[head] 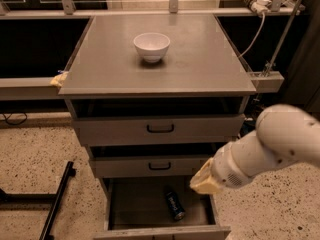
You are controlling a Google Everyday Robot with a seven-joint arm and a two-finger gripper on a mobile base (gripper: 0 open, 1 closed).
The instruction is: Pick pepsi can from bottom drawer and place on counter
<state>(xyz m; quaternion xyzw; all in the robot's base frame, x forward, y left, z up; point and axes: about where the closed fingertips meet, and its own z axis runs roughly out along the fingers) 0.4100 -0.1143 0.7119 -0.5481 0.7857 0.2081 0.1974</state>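
The pepsi can [174,205], dark blue, lies on its side on the floor of the bottom drawer [131,204], which is pulled open. My gripper [202,181], the cream-coloured end of the white arm [270,146], comes in from the right. It hangs over the drawer's right side, above and to the right of the can, apart from it. The counter [200,69] is the flat grey top of the cabinet.
A white bowl [151,46] stands on the counter near its back middle. Two shallower drawers with black handles [160,128] [159,166] sit slightly pulled out above the bottom drawer. A black bar [57,201] lies on the speckled floor at the left. A cable and socket [257,4] hang at the back right.
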